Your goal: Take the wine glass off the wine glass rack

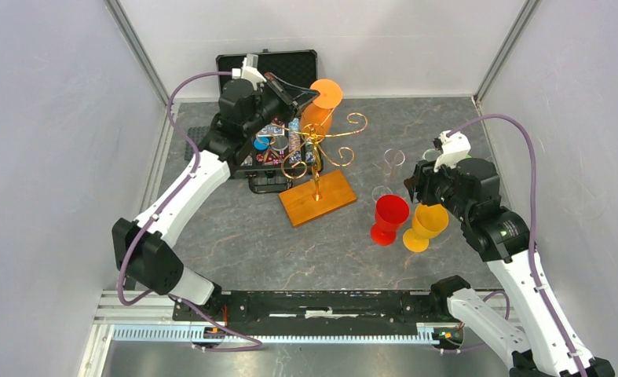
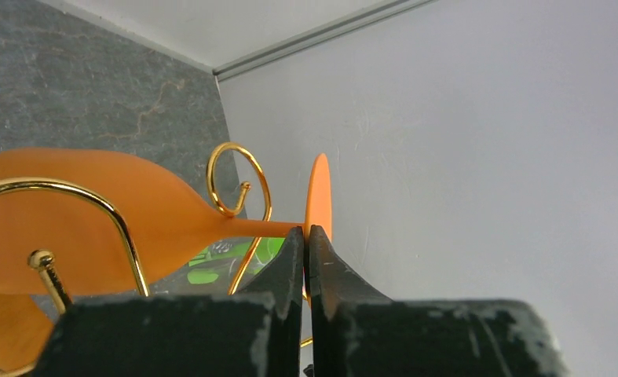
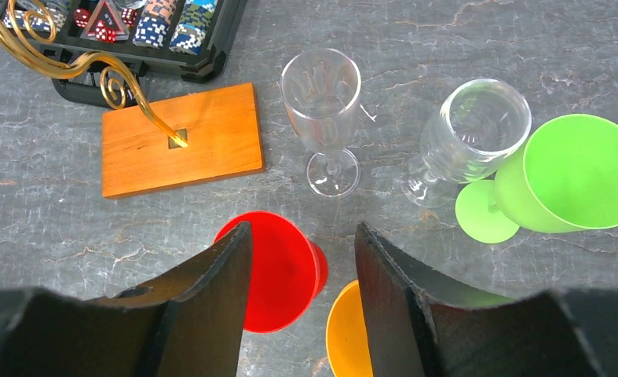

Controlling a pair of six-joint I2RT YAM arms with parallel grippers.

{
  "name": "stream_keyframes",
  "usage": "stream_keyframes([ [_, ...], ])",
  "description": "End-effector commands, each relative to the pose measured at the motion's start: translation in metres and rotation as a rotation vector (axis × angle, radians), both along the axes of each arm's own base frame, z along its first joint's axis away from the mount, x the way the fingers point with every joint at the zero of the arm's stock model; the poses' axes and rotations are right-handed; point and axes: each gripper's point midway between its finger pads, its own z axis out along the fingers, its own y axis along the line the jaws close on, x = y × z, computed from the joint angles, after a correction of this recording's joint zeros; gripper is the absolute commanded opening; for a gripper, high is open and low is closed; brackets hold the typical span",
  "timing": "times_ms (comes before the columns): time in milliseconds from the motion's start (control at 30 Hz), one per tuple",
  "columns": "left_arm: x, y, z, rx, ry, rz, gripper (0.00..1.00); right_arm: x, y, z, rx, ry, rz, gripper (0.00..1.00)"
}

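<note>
Grey marbled table (image 1: 235, 236) between white walls held the rack (image 1: 319, 169) near the middle of the top view, its wooden base (image 1: 318, 198) just below the black case (image 1: 278, 67) at upper centre. An orange glass (image 1: 321, 106) hung among the rack's upper curls, above the base, foot uppermost. The left gripper (image 2: 306, 236) reached in from the upper left. Its jaws were closed almost fully together on the thin stem, right at the foot, with a gold curl looping just beside the stem.

At right of centre the right gripper (image 3: 301, 232) hovered with its jaws about half open and nothing between them. A red glass (image 3: 278, 267) and a yellow glass (image 3: 349, 330) stood below it. Two clear glasses (image 3: 321, 94) and a green glass (image 3: 576, 173) stood farther out, toward the upper right of the wrist view.
</note>
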Motion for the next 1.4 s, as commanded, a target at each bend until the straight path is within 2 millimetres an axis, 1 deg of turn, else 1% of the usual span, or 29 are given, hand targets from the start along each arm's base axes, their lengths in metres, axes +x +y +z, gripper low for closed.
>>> stream_keyframes([
  [0, -0.004, 0.020, 0.044, -0.002, -0.124, 0.041, 0.02, 0.004, 0.006, 0.008, 0.032, -0.033, 0.014, 0.57],
  [200, 0.005, 0.037, 0.048, 0.016, -0.144, 0.101, 0.02, 0.004, 0.004, 0.015, 0.043, -0.069, 0.004, 0.65],
  [300, 0.009, 0.041, 0.053, 0.022, -0.182, 0.118, 0.02, 0.003, 0.004, 0.018, 0.048, -0.086, 0.003, 0.67],
  [367, 0.010, 0.041, 0.056, 0.026, -0.209, 0.110, 0.02, 0.003, 0.002, 0.019, 0.049, -0.096, -0.002, 0.69],
  [433, 0.012, 0.042, 0.054, 0.031, -0.214, 0.109, 0.02, 0.003, 0.002, 0.020, 0.049, -0.099, -0.006, 0.70],
  [600, 0.011, 0.037, 0.058, 0.009, -0.257, 0.063, 0.02, 0.002, 0.001, 0.022, 0.051, -0.107, -0.007, 0.72],
  [633, 0.009, 0.035, 0.061, 0.004, -0.272, 0.048, 0.02, 0.002, 0.002, 0.021, 0.052, -0.107, -0.003, 0.73],
  [700, 0.001, 0.029, 0.075, -0.009, -0.358, -0.006, 0.02, 0.000, 0.009, 0.025, 0.053, -0.121, 0.047, 0.76],
  [733, -0.004, 0.025, 0.083, -0.012, -0.407, -0.037, 0.02, -0.002, 0.012, 0.027, 0.060, -0.127, 0.071, 0.78],
  [800, -0.009, 0.022, 0.090, 0.015, -0.475, -0.068, 0.02, -0.005, 0.018, 0.032, 0.076, -0.151, 0.105, 0.83],
  [900, -0.015, 0.021, 0.096, 0.051, -0.546, -0.087, 0.02, -0.008, 0.021, 0.040, 0.097, -0.194, 0.130, 0.89],
  [1033, -0.027, 0.017, 0.106, 0.034, -0.617, -0.133, 0.02, -0.011, 0.023, 0.049, 0.119, -0.234, 0.146, 0.95],
  [1133, -0.038, 0.015, 0.116, 0.003, -0.653, -0.169, 0.02, -0.012, 0.027, 0.055, 0.141, -0.252, 0.160, 0.96],
  [1233, -0.051, 0.014, 0.127, -0.042, -0.685, -0.209, 0.02, -0.012, 0.033, 0.065, 0.186, -0.285, 0.180, 0.97],
  [1367, -0.071, 0.016, 0.146, -0.126, -0.691, -0.255, 0.02, -0.013, 0.044, 0.089, 0.284, -0.361, 0.215, 0.98],
])
